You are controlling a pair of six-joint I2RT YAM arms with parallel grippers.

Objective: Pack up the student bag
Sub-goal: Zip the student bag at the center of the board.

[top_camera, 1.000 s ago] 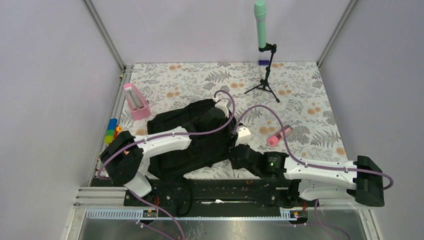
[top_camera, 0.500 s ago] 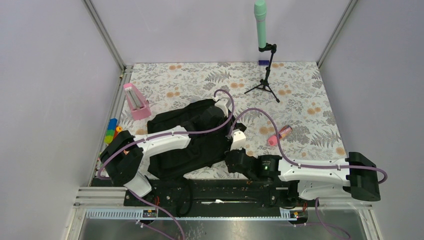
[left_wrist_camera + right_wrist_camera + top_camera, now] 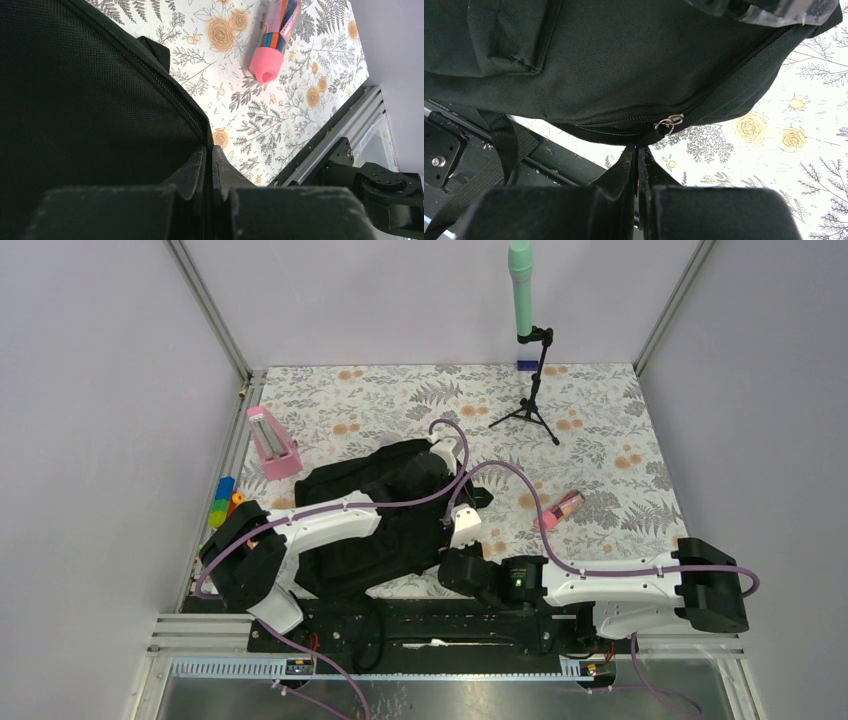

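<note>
Floral tabletop, student bag, left tool clenched at its zip edge, right tool clenched, shifted leftward.

Top external view: fixed high behind the arm bases, looking down on the whole floral table. Left wrist view: close, facing across the student bag toward a pink pen case. Right wrist view: close on the bag's zip pull. All three share the bag.

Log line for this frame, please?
left gripper: shut, at student bag zip edge | right gripper: shut, just below zip slider | pen tube: outside bag
</note>
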